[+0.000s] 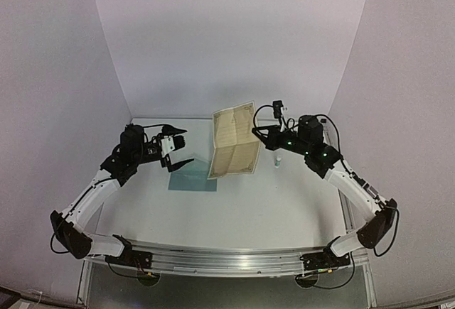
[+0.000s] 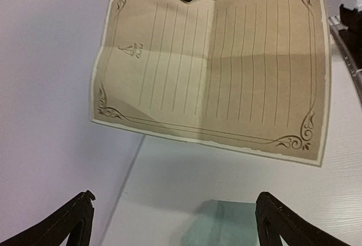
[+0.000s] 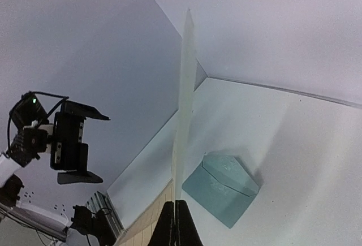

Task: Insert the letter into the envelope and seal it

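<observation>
**Letter held up by the right jaws, left jaws open over the envelope**

The right jaws are closed on the letter (image 1: 234,141), pinching one edge of it at the middle fold. The sheet is held up off the table (image 1: 284,209) rather than lying flat. From the right wrist it shows edge-on, a thin pale strip (image 3: 184,104) rising straight out from between the closed jaws. From the left wrist its printed face (image 2: 215,70) is fully in view: cream paper, an ornate brown border, ruled lines and crossing creases. It hangs ahead of the left jaws and above them, and the dark tip of the right jaws grips its upper edge.

The left jaws stand wide apart and hold nothing. The teal envelope (image 1: 193,180) lies flat on the table just below and ahead of them. In the left wrist view its far part (image 2: 226,223) shows between the two dark tips, under the letter's lower edge and apart from it. Seen from the right wrist, the envelope (image 3: 223,189) rests to the right of the closed jaws with its pointed flap visible. The left arm (image 3: 68,144) is well off to their left.
</observation>
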Available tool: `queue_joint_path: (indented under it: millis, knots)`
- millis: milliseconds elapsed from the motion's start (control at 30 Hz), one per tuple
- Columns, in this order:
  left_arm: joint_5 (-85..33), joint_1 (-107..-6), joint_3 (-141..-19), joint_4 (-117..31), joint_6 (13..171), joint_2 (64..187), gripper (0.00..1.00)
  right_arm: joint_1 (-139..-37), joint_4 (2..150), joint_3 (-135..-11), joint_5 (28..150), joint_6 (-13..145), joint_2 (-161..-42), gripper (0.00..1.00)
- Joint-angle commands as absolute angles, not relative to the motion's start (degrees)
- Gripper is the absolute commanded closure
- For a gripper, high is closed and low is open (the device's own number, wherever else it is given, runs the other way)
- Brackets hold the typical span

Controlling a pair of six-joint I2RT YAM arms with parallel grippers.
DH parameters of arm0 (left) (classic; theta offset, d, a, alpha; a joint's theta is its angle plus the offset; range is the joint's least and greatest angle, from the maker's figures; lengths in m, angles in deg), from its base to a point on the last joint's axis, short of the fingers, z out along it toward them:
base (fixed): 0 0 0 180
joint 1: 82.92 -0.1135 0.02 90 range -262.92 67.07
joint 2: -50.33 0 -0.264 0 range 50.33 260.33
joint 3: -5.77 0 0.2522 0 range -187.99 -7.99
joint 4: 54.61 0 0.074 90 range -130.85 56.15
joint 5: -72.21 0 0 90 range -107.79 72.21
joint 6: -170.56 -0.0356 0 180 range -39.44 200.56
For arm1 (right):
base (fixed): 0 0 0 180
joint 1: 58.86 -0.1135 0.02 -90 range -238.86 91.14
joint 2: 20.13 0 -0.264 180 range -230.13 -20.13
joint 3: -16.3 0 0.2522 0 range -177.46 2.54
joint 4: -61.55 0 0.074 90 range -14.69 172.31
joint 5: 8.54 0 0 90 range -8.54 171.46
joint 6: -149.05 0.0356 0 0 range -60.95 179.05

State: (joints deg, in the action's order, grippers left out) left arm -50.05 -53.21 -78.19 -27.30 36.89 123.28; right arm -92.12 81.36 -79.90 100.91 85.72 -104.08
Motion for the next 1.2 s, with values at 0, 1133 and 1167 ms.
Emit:
queue_joint_path:
  millis: [0,1133,1167]
  knots:
    - [-61.0,-56.7,-85.8,-11.5,50.8,125.8,0.00,-92.1,88.7,-83.2,106.5,71.6,-102.5,1.00]
    - [-68.9,-50.4,-92.0,-49.8,105.7,137.7,0.23,-92.1,53.2,-91.3,117.2,82.8,-106.1,1.00]
    - [-69.0,-50.3,-92.0,-50.1,105.7,137.8,0.30,-92.1,52.9,-91.2,117.2,82.9,-106.1,1.00]
